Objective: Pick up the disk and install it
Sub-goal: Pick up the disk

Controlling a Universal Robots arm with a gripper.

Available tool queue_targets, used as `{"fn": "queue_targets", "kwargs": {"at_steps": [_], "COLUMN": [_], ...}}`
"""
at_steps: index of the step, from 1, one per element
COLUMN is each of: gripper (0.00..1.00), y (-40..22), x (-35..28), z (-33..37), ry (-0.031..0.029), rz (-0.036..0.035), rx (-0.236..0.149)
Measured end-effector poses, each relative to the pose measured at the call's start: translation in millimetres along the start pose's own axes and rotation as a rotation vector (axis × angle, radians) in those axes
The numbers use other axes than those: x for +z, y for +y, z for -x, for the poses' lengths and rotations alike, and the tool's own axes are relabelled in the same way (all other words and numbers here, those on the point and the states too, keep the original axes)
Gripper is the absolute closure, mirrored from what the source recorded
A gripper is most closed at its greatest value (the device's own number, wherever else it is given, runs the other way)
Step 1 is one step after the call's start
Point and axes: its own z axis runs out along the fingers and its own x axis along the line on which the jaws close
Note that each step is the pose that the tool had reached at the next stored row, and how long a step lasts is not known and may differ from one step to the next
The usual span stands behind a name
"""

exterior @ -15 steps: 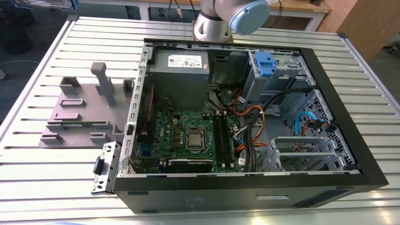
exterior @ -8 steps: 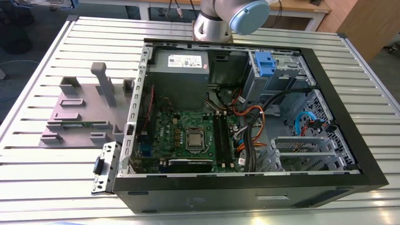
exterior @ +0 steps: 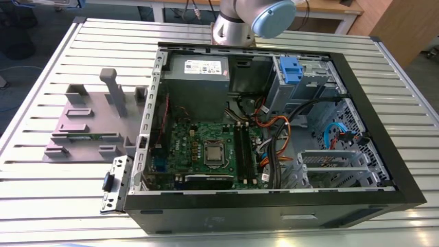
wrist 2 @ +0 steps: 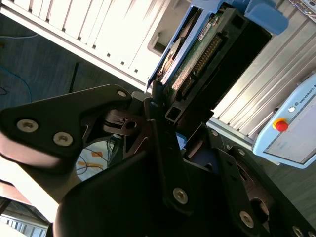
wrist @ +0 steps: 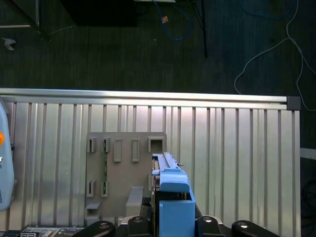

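The disk (wrist 2: 197, 54), in its blue frame, is sitting edge-on in the claw (wrist 2: 165, 106), which is clamping its near end, with the fingers (wrist 2: 157, 96) pinching both faces. Holding it by that end is probably leaving the far end free for sliding into a bay. In the first wrist view, the disk is hanging over the grey stand (wrist: 126, 163) on the slatted table (wrist: 237, 148). The arm (exterior: 264, 18) is standing behind the open computer case (exterior: 384, 154).

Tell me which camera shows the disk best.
The second wrist view: the disk shows its circuit-board face, connector and blue bracket, clamped in the gripper. The first wrist view gives it edge-on in front of the grey stand; the exterior view gives the stand and the open case.
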Motion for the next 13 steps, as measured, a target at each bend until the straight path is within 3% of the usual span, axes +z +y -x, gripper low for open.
{"fn": "queue_targets", "kwargs": {"at_steps": [13], "gripper": [0.63], "y": [0.1], "x": [-2.3], "z": [0.1], "ry": [0.0], "rz": [0.0001], "rx": [0.0]}}
